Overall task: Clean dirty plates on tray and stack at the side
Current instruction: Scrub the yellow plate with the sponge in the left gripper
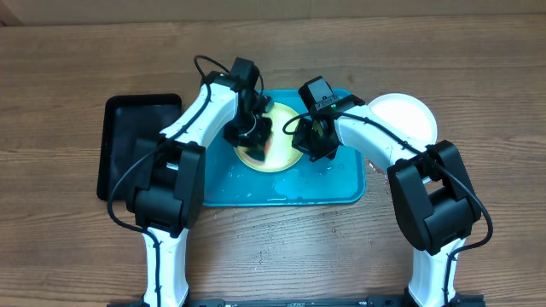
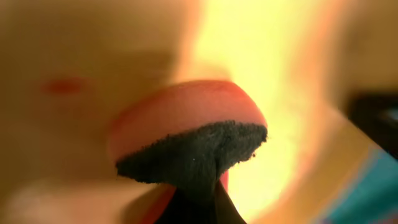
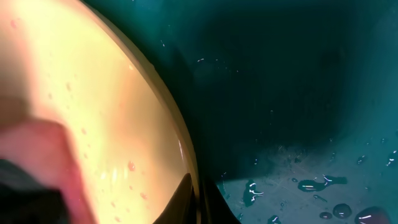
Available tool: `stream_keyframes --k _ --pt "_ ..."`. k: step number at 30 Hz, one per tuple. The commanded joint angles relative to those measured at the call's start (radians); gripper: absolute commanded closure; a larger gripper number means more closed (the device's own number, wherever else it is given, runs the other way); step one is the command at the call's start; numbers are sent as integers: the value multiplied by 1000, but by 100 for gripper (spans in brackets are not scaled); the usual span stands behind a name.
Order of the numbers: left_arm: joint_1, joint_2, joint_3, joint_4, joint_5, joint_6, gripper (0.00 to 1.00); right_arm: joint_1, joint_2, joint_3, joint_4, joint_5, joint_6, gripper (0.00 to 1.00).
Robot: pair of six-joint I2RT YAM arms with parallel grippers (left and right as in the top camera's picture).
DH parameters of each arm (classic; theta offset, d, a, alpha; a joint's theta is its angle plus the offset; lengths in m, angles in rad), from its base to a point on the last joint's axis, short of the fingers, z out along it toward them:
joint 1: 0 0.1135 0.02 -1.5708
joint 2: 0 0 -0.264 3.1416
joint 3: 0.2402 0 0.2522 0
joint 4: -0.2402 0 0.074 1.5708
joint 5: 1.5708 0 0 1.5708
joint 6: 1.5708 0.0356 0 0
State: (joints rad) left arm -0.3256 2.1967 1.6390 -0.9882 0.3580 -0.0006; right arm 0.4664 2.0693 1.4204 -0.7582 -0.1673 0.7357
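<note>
The yellow-green plate [image 1: 283, 126] lies in the turquoise tray [image 1: 256, 192]. My left gripper [image 1: 252, 136] is shut on a red sponge with a black scouring face [image 2: 186, 124] and presses it on the plate [image 2: 267, 50], where a small red smear [image 2: 62, 85] shows. My right gripper [image 1: 311, 141] is shut on the plate's right rim [image 3: 180, 143], one finger inside and one outside [image 3: 199, 193]. The white-pink plate [image 1: 405, 115] sits on the table right of the tray. The light blue plate is out of view.
A smaller black tray [image 1: 128, 145] lies left of the turquoise tray. Water drops sit on the tray floor [image 3: 311, 186]. Both arms cross over the tray's middle. The wooden table extends in front [image 1: 281, 247].
</note>
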Motion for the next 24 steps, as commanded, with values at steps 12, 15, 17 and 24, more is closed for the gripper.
stream_keyframes --k 12,15,17,24 --pt "-10 14 -20 236 -595 -386 96 16 19 -19 -7 -17 -30 96" --pt "-14 14 -20 175 -696 -390 96 16 19 -19 -7 -17 -30 96" --pt "-19 14 -21 103 -741 -415 96 16 19 -19 -6 -17 -29 96" --pt "-23 14 -21 -49 -547 -286 96 16 19 -19 2 -18 -30 96"
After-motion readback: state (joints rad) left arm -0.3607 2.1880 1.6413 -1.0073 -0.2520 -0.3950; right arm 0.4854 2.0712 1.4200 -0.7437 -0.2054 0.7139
